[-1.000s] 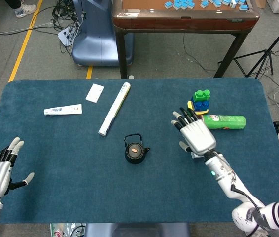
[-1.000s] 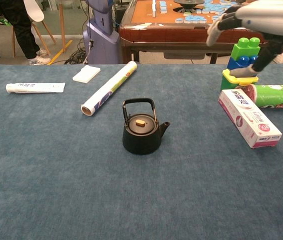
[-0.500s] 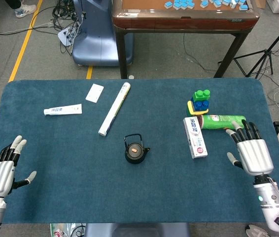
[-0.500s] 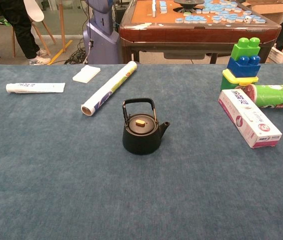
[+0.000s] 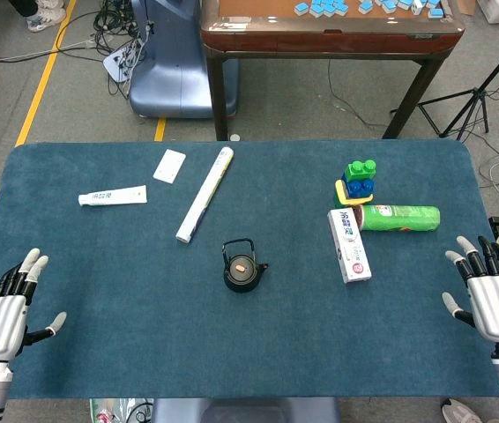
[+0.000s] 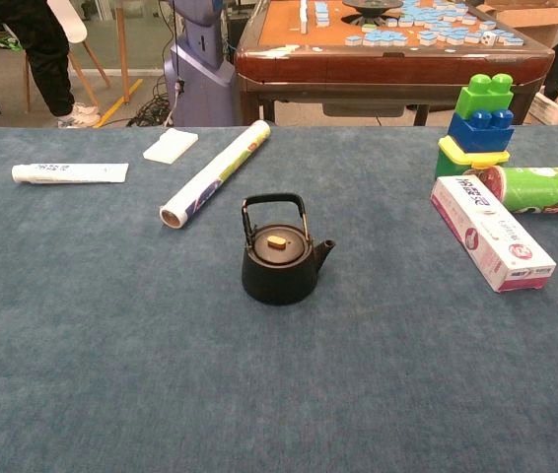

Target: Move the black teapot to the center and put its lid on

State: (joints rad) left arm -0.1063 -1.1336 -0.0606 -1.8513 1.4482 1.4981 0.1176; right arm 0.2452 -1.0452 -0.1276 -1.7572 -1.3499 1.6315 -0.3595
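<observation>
Teapot (image 5: pixel 241 267) sits lidded mid-tabletop (image 5: pixel 100 352), so left hand (image 5: pixel 4 315) and right hand (image 5: pixel 496 300), both spread empty, should stay clear.

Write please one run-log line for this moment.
teapot: table center, lid on | left hand: open | right hand: open

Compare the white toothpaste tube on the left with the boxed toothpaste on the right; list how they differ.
The toothpaste tube is bare, slim and mostly white; the toothpaste box is a thicker carton with red-pink printing. The toothpaste tube lies crosswise and alone; the toothpaste box runs front to back, by the green can. Both lie flat on the blue table.
</observation>
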